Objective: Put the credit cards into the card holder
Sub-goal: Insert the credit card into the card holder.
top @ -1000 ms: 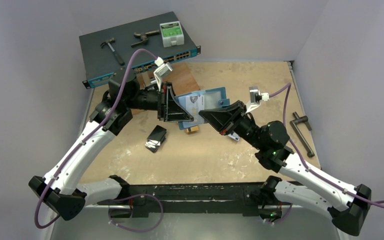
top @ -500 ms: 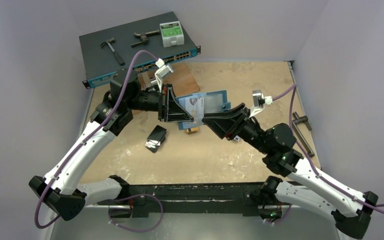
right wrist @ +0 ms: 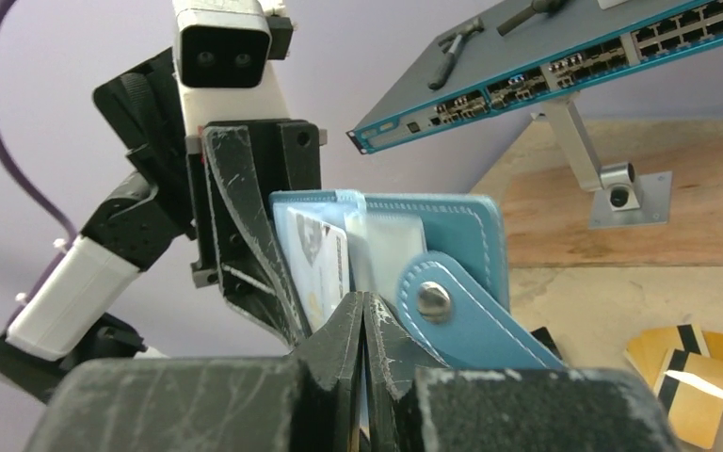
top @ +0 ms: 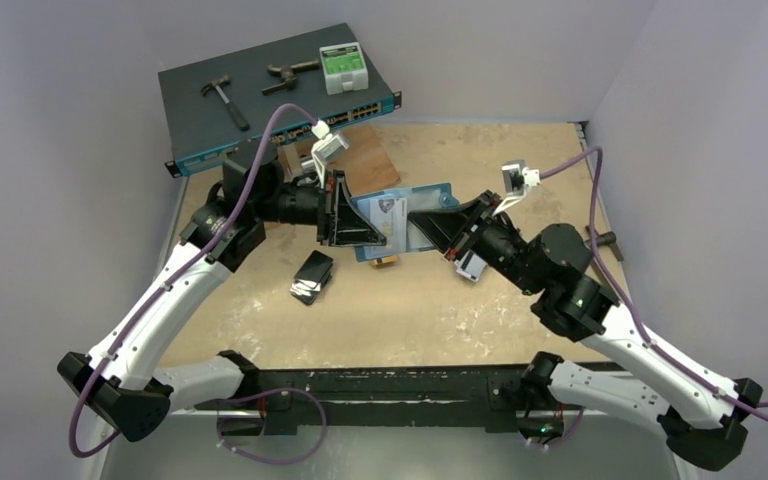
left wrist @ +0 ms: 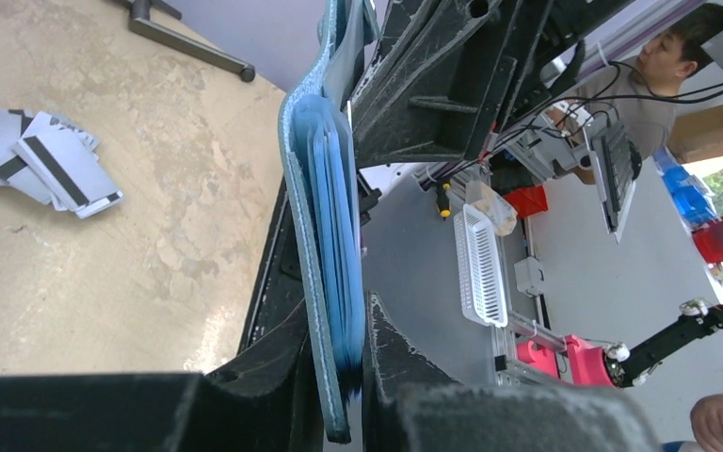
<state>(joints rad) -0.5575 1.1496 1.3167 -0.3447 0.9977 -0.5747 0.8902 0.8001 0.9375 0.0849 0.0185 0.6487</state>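
My left gripper [top: 345, 215] [left wrist: 344, 363] is shut on the teal card holder [top: 410, 212] [left wrist: 325, 217] and holds it open and upright above the table. A pale card with a crest [right wrist: 315, 254] sits in its inner pocket. My right gripper [top: 442, 228] [right wrist: 364, 315] is shut, its tips against the holder's [right wrist: 433, 226] clear pocket beside the snap strap [right wrist: 433, 299]. A thin pale edge shows between its jaws; I cannot tell what it is. Silver-grey credit cards [left wrist: 47, 165] [top: 470, 266] and gold ones [right wrist: 682, 367] [top: 385, 260] lie on the table.
A black card stack [top: 312, 277] lies near the left arm. A network switch [top: 280, 95] with a hammer and a small green-and-white device on it stands at the back left, and a wooden board [top: 365, 155] lies in front of it. Dark metal handles [top: 605, 265] lie at the right edge.
My right arm has swung its wrist farther back and brought its gripper up to the holder's open face. The left arm has held the holder still.
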